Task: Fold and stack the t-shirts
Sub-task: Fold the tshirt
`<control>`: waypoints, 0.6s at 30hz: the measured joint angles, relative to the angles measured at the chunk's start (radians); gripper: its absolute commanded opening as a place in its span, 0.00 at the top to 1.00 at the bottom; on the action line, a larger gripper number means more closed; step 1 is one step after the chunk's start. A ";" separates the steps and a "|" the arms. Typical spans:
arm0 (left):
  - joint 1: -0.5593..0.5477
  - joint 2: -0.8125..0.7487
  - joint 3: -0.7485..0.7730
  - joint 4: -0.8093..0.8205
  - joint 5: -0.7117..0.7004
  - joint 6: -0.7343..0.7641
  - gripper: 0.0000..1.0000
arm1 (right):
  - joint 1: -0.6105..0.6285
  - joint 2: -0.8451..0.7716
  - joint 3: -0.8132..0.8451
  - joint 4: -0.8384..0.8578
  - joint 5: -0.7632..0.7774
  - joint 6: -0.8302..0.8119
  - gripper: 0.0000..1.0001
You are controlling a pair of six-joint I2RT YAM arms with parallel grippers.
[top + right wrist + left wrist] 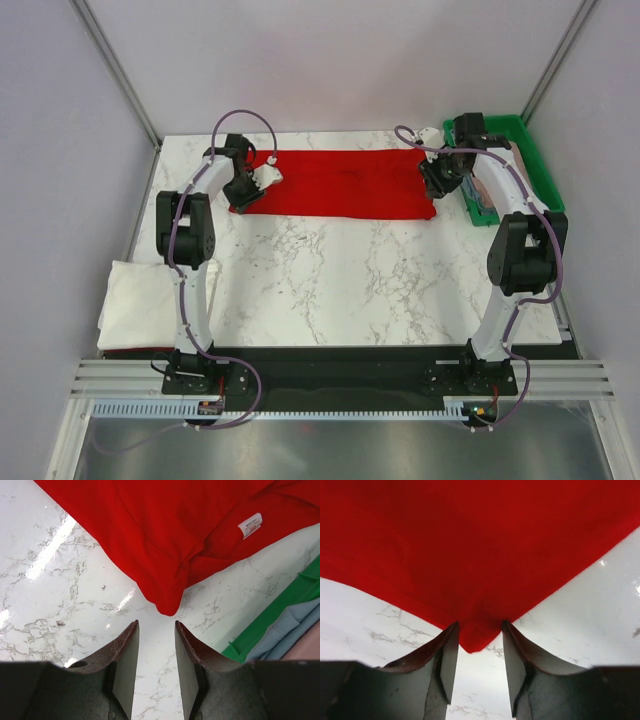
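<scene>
A bright red t-shirt lies folded into a long strip across the far part of the table, its white neck label near the right end. My left gripper stands open at the strip's near-left corner, whose tip lies between the fingers with marble showing on both sides. My right gripper is open just short of the strip's near-right corner, with nothing between its fingers. A folded white t-shirt rests at the table's near left. Pink cloth shows in the tray.
A green plastic tray stands at the back right, close beside my right arm, with blue-grey cloth in it. Its rim lies just right of my right fingers. White marble table spreads between the red shirt and the arm bases.
</scene>
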 measured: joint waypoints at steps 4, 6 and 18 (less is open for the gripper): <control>-0.002 0.034 0.045 -0.031 0.000 0.000 0.67 | 0.001 0.000 0.019 -0.001 0.000 0.001 0.58; -0.002 0.042 0.059 -0.050 0.002 -0.001 0.75 | 0.001 0.000 0.025 -0.001 -0.002 0.001 0.61; -0.028 -0.101 -0.138 -0.114 0.028 -0.039 0.98 | 0.013 0.000 0.022 0.007 0.006 0.021 0.67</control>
